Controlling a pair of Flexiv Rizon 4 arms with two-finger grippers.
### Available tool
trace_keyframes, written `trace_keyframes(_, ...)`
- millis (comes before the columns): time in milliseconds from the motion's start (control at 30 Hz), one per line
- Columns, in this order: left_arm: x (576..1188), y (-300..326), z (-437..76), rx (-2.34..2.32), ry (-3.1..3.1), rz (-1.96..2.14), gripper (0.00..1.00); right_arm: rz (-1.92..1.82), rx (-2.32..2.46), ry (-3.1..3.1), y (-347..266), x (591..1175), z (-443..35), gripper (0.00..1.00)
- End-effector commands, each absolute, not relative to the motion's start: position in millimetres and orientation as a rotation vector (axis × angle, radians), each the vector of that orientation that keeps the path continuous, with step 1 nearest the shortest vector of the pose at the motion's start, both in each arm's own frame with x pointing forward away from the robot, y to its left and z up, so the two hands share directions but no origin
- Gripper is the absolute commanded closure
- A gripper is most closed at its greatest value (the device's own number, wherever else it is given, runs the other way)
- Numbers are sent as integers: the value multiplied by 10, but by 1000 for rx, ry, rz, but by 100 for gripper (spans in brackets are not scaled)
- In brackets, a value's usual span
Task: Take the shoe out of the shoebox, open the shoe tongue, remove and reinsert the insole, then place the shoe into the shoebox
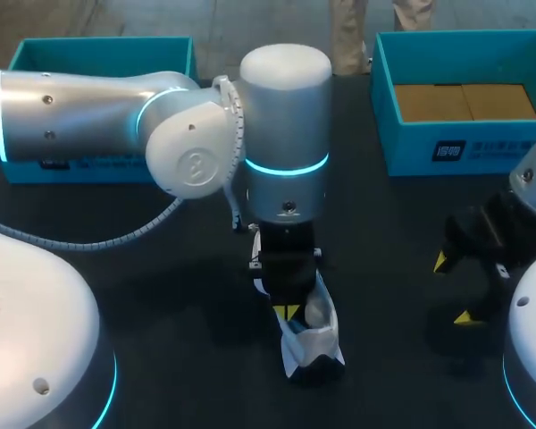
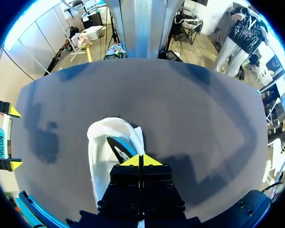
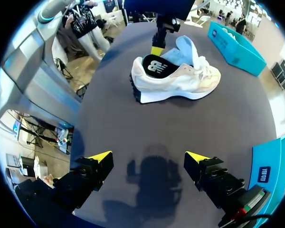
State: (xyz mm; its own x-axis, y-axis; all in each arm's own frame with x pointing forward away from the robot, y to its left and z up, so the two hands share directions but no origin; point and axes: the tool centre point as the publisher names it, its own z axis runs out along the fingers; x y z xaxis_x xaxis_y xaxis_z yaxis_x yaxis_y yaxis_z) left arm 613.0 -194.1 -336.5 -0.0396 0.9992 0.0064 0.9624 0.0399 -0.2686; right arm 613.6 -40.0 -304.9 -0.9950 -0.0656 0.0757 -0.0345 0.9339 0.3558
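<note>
Shoe (image 1: 311, 344) lies on the surface (image 1: 161, 295), near the middle. Our left pincer (image 1: 287, 313) pinches the insole (image 3: 153, 66) at its heel; we should pull slowly, straight up. Our right pincer (image 3: 148, 156) hangs wide open and empty, at the right.

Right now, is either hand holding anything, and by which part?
The left hand is shut on the insole, pinching its raised heel end, which sticks up out of the shoe. The right hand is open and holds nothing.
</note>
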Motion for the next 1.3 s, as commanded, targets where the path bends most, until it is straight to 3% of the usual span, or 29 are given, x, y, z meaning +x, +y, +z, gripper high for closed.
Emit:
trace_keyframes(33,6130,-1988,-3467,-2024,-2122,278,100,-548,77,-3008,-403,6121,-3050,0)
trace_keyframes(367,6132,-2041,-3576,-2004,-2151,282,100,-548,77,-3008,-403,6121,-3050,0)
trace_keyframes(900,6152,-2012,-3340,-2017,-2192,320,100,-548,77,-3008,-403,6121,-3050,0)
trace_keyframes(1300,6117,-2142,-3646,-2004,-2162,309,100,-548,77,-3008,-403,6121,-3050,0)
